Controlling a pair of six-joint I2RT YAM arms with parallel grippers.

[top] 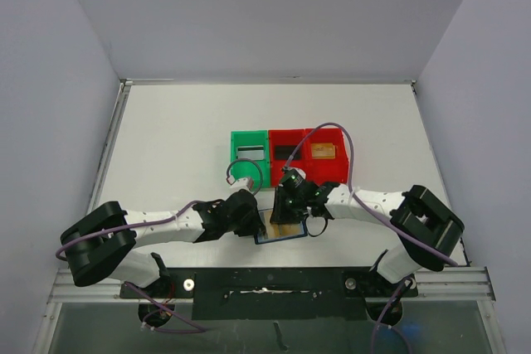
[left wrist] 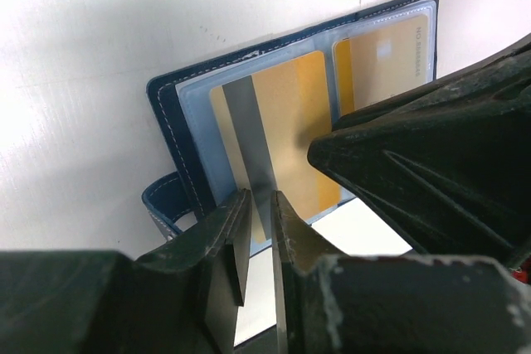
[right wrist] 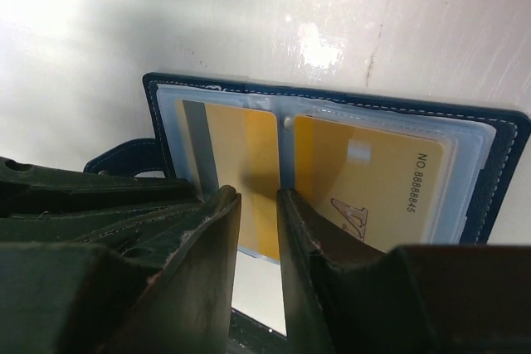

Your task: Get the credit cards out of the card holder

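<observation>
The card holder [top: 288,233] lies open and flat near the table's front edge. In the left wrist view the card holder [left wrist: 170,109] holds a gold credit card with a grey stripe [left wrist: 286,113] and a second gold card [left wrist: 386,55] in clear pockets. The right wrist view shows the same cards, the striped one [right wrist: 241,147] and one printed with a number [right wrist: 382,180]. My left gripper [top: 259,228] [left wrist: 261,198] hangs over the striped card's near edge, jaws a narrow gap apart, nothing between them. My right gripper [top: 290,215] [right wrist: 259,195] stands over the same card, jaws also slightly apart and empty.
A green bin [top: 249,155] and two red bins [top: 289,152] [top: 325,153] stand in a row just behind the grippers. The right red bin holds a tan card. The two grippers are close side by side over the holder.
</observation>
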